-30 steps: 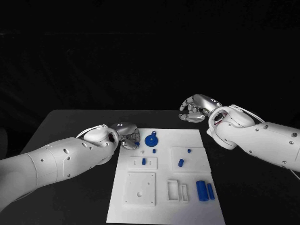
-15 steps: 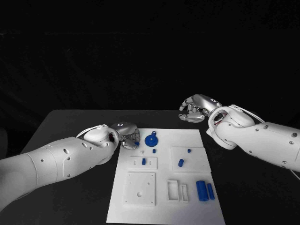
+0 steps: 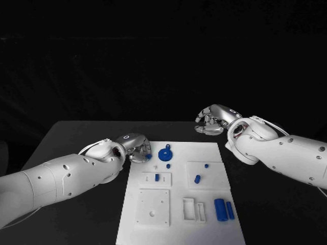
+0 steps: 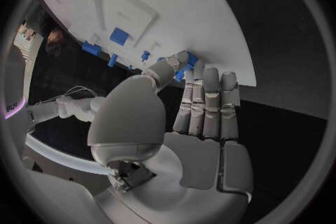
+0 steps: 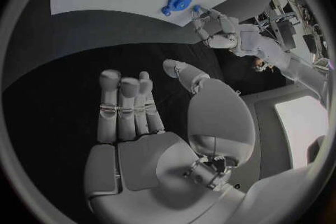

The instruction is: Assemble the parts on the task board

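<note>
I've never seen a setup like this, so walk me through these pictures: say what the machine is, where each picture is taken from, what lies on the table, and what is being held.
This is a robot with two white arms, each ending in a silver robot hand. One picture looks down from its head; the two round ones come from cameras at its wrists. On the black table lies a white board with small blue parts: a gear, pegs, and two cylinders near the front. The left robot hand is at the board's far left corner, pinching a small blue part between thumb and finger. The right robot hand hovers beyond the board, holding nothing, fingers apart.
</note>
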